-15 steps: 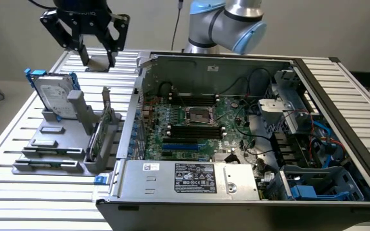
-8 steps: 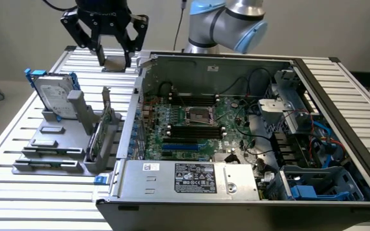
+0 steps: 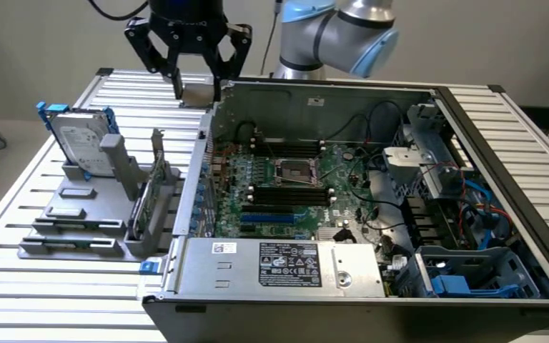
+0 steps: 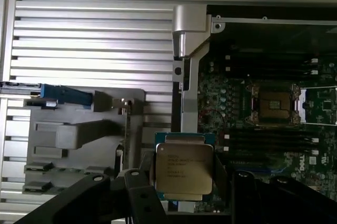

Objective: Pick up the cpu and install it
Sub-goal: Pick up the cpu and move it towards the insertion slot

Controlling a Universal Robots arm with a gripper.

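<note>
Gripper [image 3: 198, 93] clamps the cpu [image 3: 196, 94] by its edges at the exterior view's upper left, over the slatted table [image 3: 26, 286], just beside a corner of the open computer case [image 3: 322, 100]. Inside the case, the motherboard's metal-framed socket [image 3: 291, 171] lies mid-frame, well apart. Farther left, a hard drive [image 3: 79, 139] stands on a grey holder [image 3: 74, 214].

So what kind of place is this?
Most likely a robotics lab bench for computer assembly: a robot arm with a chip in its gripper, an opened computer case, and a slatted metal table.
</note>
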